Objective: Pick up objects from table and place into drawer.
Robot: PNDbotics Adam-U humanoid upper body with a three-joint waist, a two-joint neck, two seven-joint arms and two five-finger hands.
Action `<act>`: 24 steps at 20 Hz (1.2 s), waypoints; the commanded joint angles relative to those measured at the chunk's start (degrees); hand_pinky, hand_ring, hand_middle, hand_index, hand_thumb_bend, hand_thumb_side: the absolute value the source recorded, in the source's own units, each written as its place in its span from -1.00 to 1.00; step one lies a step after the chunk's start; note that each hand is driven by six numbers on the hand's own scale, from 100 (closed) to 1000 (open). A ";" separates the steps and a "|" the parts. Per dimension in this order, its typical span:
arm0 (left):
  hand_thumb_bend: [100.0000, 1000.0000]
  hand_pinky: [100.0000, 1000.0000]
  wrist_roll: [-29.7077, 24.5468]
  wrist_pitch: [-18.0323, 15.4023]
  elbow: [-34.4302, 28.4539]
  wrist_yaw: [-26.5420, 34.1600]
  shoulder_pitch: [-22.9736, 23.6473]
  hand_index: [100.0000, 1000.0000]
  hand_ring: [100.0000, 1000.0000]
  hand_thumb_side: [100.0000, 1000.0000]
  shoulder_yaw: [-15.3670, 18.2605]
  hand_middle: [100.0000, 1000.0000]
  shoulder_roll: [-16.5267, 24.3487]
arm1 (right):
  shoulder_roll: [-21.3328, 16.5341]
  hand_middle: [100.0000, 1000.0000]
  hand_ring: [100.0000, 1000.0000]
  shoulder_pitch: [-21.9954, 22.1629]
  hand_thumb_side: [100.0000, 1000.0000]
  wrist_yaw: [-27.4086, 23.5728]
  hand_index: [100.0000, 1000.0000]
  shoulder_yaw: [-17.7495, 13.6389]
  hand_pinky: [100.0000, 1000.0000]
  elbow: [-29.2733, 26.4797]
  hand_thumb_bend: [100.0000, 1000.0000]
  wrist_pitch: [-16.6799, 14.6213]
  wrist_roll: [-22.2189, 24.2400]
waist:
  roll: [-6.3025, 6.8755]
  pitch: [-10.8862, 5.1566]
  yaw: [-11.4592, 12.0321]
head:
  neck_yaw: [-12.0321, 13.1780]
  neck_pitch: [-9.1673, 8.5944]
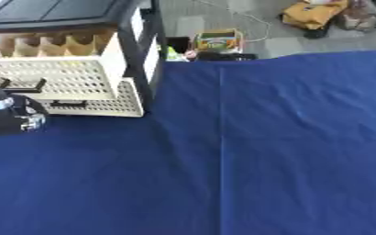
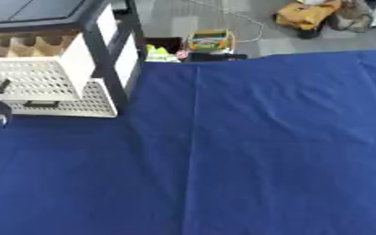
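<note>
A white perforated drawer unit (image 1: 71,78) in a black frame stands at the table's far left. Its upper drawer is pulled out, with tan cardboard dividers (image 1: 55,46) showing inside; the lower drawer (image 1: 103,105) is also out a little. Black handles sit on the drawer fronts. My left arm (image 1: 11,117), black with a silver joint, comes in at the left edge just in front of the lower drawer; the fingertips are in view. No loose object lies on the blue cloth (image 1: 247,151). My right hand shows in neither view.
Beyond the table's far edge the floor holds a colourful box (image 1: 218,40), a yellow bag (image 1: 312,13) and a cable. The blue cloth covers the whole table, with a crease running down its middle.
</note>
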 commanded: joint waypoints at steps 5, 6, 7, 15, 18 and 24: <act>-1.00 -0.50 0.32 0.11 -0.11 3.68 -2.33 0.77 0.05 1.00 0.35 0.09 0.40 | -0.90 0.35 0.26 -0.18 0.90 -0.47 0.45 -0.84 0.43 -0.62 -0.92 -0.41 0.03 | -0.21 -0.97 0.05 | -0.89 -0.45; -1.00 -0.50 0.48 0.27 0.02 3.58 -2.63 0.77 0.05 1.00 0.32 0.09 0.33 | -0.86 0.35 0.26 -0.20 0.90 -0.54 0.45 -0.86 0.43 -0.62 -0.92 -0.46 0.02 | -0.19 -0.95 0.07 | -0.98 -0.43; -1.00 -0.50 0.60 0.46 0.38 3.33 -2.96 0.77 0.05 1.00 0.23 0.09 0.18 | -0.82 0.35 0.26 -0.25 0.90 -0.62 0.45 -0.83 0.43 -0.62 -0.92 -0.54 0.06 | -0.16 -0.93 0.06 | -1.00 -0.47; -1.00 -0.55 2.35 0.93 4.03 3.14 -6.18 0.78 0.02 1.00 0.07 0.07 -1.83 | -0.63 0.34 0.26 -0.25 0.89 -0.91 0.45 -0.78 0.44 -0.62 -0.93 -0.87 0.42 | -0.02 -0.56 -0.28 | -1.14 -1.05; -1.00 -0.58 3.82 1.01 4.66 4.18 -7.14 0.79 -0.01 1.00 0.16 0.05 -2.50 | -0.54 0.34 0.26 -0.22 0.89 -0.99 0.45 -0.81 0.44 -0.62 -0.93 -0.90 0.49 | 0.02 -0.36 -0.35 | -1.25 -1.16; -1.00 -0.60 5.78 1.25 5.95 5.26 -8.57 0.79 -0.02 1.00 -0.13 0.04 -3.27 | -0.38 0.34 0.26 -0.15 0.90 -1.17 0.45 -0.81 0.44 -0.62 -0.84 -1.00 0.70 | 0.10 0.06 -0.32 | -1.22 -1.59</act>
